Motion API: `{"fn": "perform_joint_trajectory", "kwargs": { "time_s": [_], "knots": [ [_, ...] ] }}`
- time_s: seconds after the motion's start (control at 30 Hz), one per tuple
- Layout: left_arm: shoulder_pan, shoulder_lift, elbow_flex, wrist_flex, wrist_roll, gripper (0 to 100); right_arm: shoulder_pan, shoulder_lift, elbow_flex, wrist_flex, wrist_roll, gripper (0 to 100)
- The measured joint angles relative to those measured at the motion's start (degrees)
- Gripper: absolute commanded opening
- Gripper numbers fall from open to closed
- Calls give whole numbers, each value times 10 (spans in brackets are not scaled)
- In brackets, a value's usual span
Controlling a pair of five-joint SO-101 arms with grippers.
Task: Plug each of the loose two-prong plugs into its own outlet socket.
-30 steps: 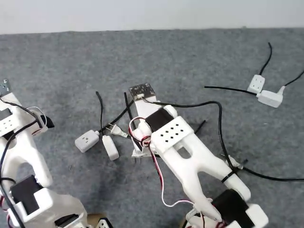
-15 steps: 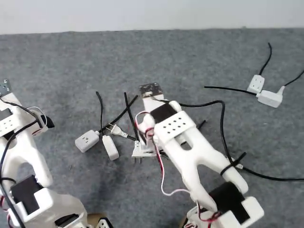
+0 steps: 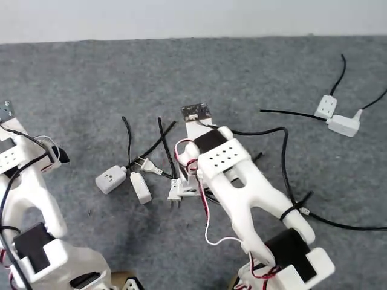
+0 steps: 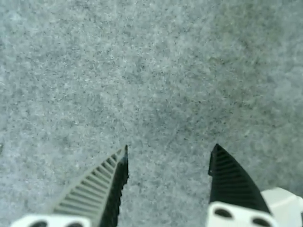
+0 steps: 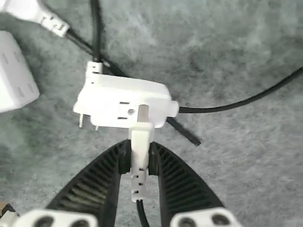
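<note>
- Right gripper (image 5: 140, 145) is clamped on a white two-prong plug (image 5: 141, 135) at the lower middle of the right wrist view, its jaws pinching the plug body from both sides.
- We see the plug's blades (image 5: 142, 112) touching the face of a white outlet socket block (image 5: 118, 101) just above; we cannot tell whether they are seated.
- Our worry is that the block lies loose on the grey carpet (image 5: 246, 42), so a push may slide or tip it instead of seating the blades.
- Its black cord (image 5: 246, 99) could also drag it askew.
- In the high view, a second socket (image 3: 110, 179) and another plug (image 3: 141, 188) lie left of centre, unjoined.
- Left gripper (image 4: 168, 153) hangs spread apart over bare carpet, so we judge nothing braces the block.
</note>
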Motion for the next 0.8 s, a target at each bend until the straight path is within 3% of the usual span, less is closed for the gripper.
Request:
{"fn": "perform_joint_trajectory", "kwargs": {
  "time_s": [0.8],
  "knots": [
    [0, 0, 0, -8, 0, 263, -31, 2, 0, -27, 0, 8]
  ]
}}
